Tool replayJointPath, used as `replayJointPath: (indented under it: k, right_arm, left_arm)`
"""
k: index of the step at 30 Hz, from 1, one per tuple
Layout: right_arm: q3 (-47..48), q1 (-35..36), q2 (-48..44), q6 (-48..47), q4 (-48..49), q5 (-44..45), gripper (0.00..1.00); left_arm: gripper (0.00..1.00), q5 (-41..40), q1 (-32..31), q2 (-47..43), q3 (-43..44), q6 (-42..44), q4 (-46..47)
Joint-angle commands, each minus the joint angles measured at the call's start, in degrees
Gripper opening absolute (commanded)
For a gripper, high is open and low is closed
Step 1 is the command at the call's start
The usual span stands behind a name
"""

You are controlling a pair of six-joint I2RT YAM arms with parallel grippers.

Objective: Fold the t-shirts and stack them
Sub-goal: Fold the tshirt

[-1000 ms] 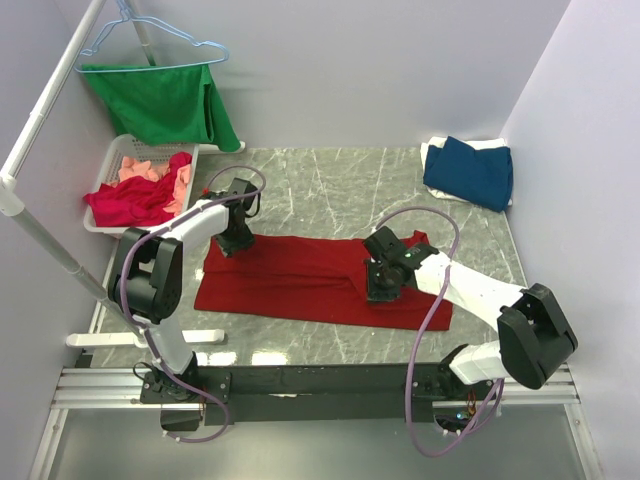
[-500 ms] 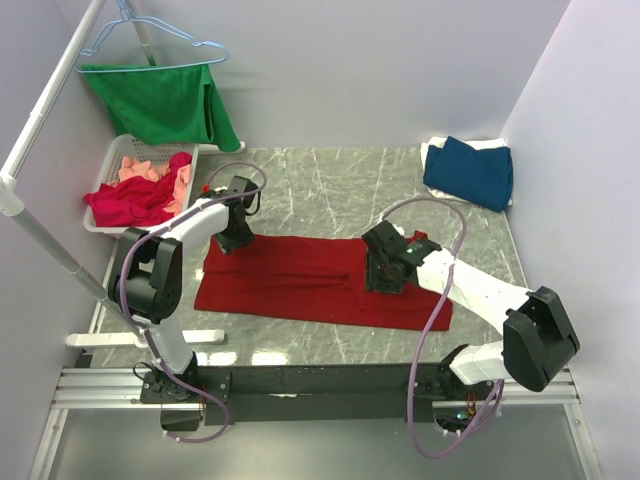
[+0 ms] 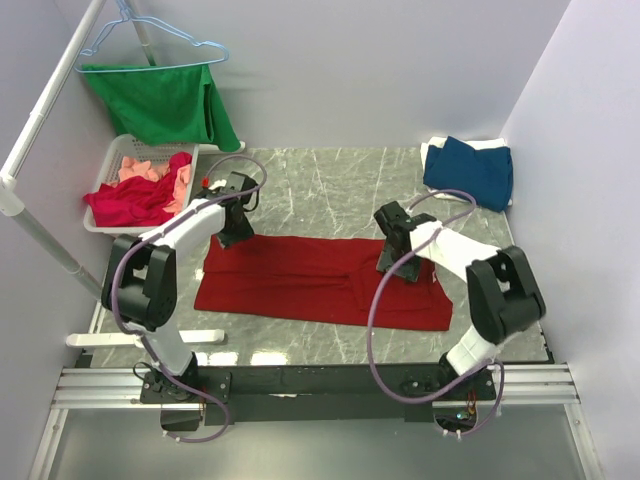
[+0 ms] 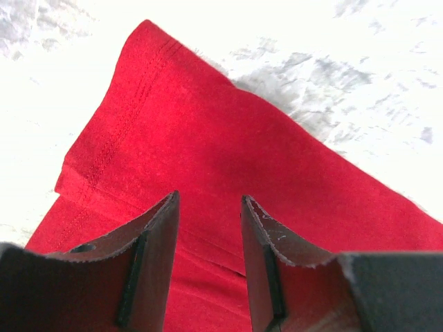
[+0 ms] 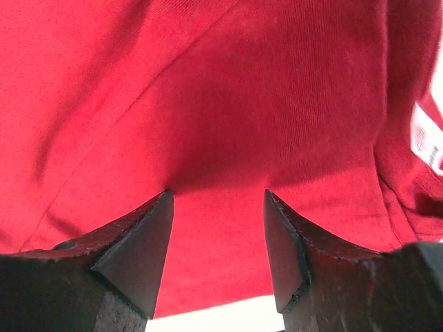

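- A deep-red t-shirt (image 3: 300, 280) lies folded lengthwise on the marble-patterned table (image 3: 330, 185), long side running left to right; every place below is given relative to it.
- The right gripper (image 3: 392, 268) stands over its right part with jaws parted and nothing between them. In the wrist view only red cloth shows in the gap between its fingers (image 5: 142, 249).
- A small white label (image 5: 428, 144) sits in the cloth folds at the right edge of the right wrist view. Its print is too blurred to read.
- The left gripper (image 3: 234, 236) is at its far left corner, jaws apart and empty, the hemmed edge lying beneath the fingers (image 4: 156, 235).
- Beyond its left end, a white basket (image 3: 110, 165) holds a crimson t-shirt (image 3: 130, 205) and a salmon-pink t-shirt (image 3: 140, 167), both crumpled.
- Beyond its right end, in the far corner, a dark blue t-shirt (image 3: 470, 172) lies folded on a white t-shirt (image 3: 433, 150).
- Farthest back on the left, a green garment (image 3: 160, 100) hangs on a light-blue hanger (image 3: 150, 35).
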Motion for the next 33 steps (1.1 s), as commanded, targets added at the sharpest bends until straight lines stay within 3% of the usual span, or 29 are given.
replayJointPath:
  k: [1, 13, 19, 26, 30, 33]
  right_arm:
    - [4.5, -1.7, 5.7, 2.0, -0.5, -0.2, 0.62]
    - [25.5, -3.4, 25.6, -1.4, -4.9, -2.2, 0.61]
    - [41.1, -4.6, 35.3, -3.7, -9.7, -0.3, 0.6]
    - [66.1, -6.4, 47.5, -6.0, -14.0, -1.5, 0.6]
    - [76.6, -7.5, 53.5, -7.4, -12.4, -5.4, 0.6]
    - [74.2, -9.0, 52.0, -7.5, -4.4, -10.8, 0.58]
  left_arm:
    - [0.46, -0.7, -0.3, -3.8, -0.5, 1.8, 1.8]
    - [0.47, 0.2, -0.3, -8.8, -3.1, 4.7, 2.0]
    - [0.47, 2.7, -0.4, -11.7, -3.9, 6.2, 1.8]
    - [0.46, 6.7, -0.9, -13.7, -4.9, 9.0, 2.1]
    - [0.47, 9.9, -1.7, -14.4, -5.0, 11.4, 3.1]
    - [0.47, 13.3, -2.7, -13.9, -4.5, 13.4, 4.5]
